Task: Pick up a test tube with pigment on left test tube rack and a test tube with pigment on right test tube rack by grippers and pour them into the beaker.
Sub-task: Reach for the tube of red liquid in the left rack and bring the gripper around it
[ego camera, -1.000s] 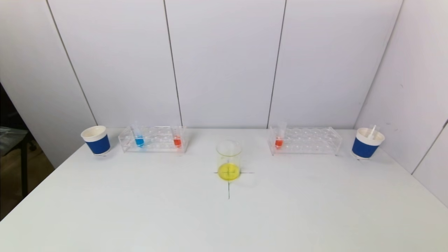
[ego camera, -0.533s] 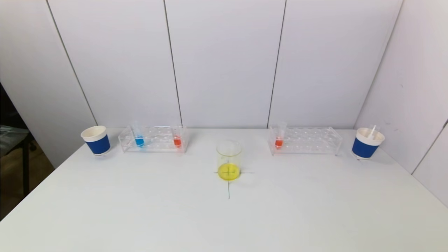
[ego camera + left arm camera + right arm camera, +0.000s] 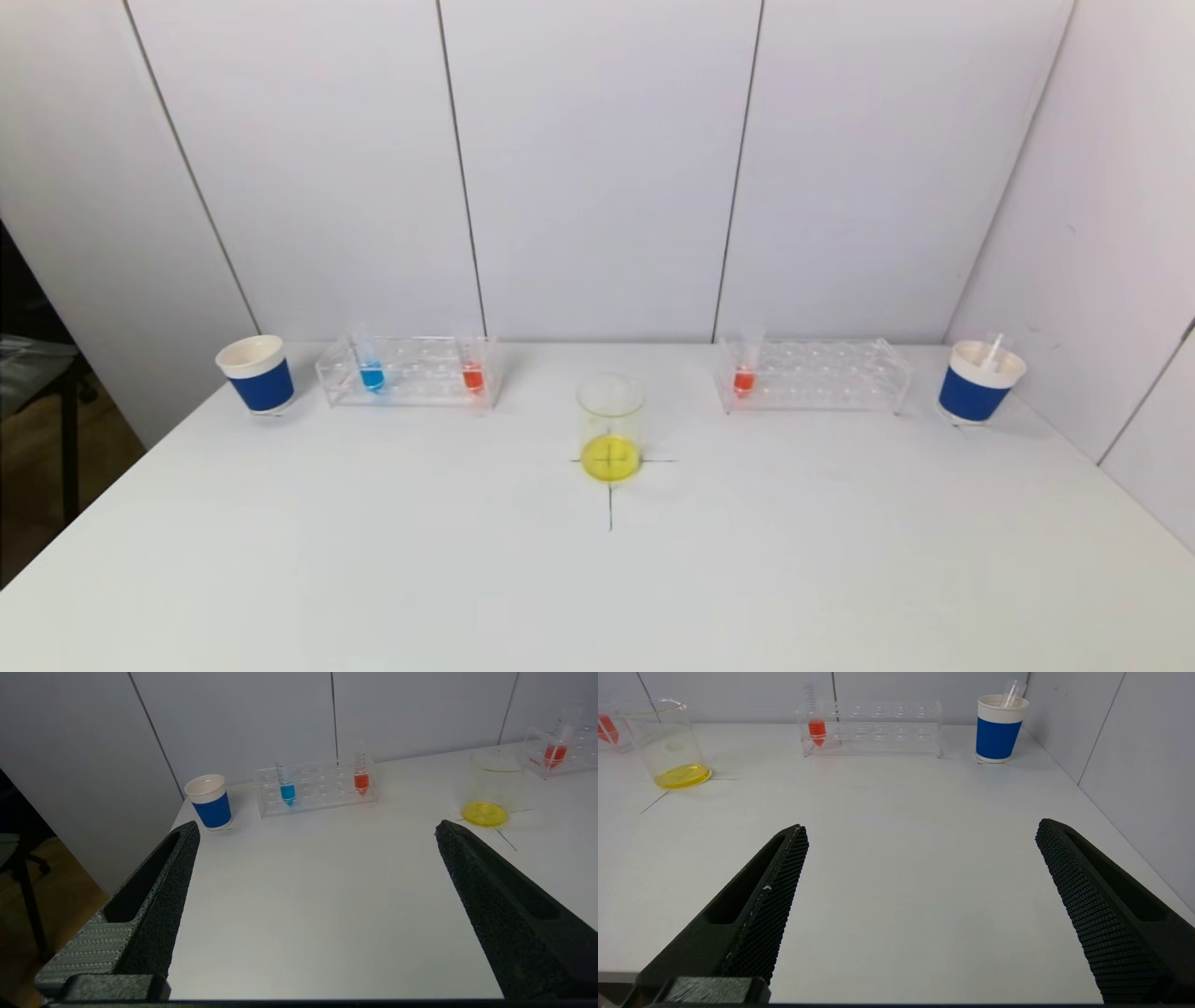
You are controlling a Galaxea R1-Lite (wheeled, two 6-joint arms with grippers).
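Beaker [image 3: 611, 425] and both racks exactly as before

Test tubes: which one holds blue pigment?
The blue test tube, at the left test tube rack's outer end beside the left cup. The other two hold orange-red: and.

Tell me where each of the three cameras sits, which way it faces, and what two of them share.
Head view: high on the robot, facing forward and down at the table; no tool shows.
Left wrist view: behind the open left tool, facing the left rack.
Right wrist view: behind the open right tool, facing the right rack.
Shared: both wrist views show the beaker holding yellow liquid.
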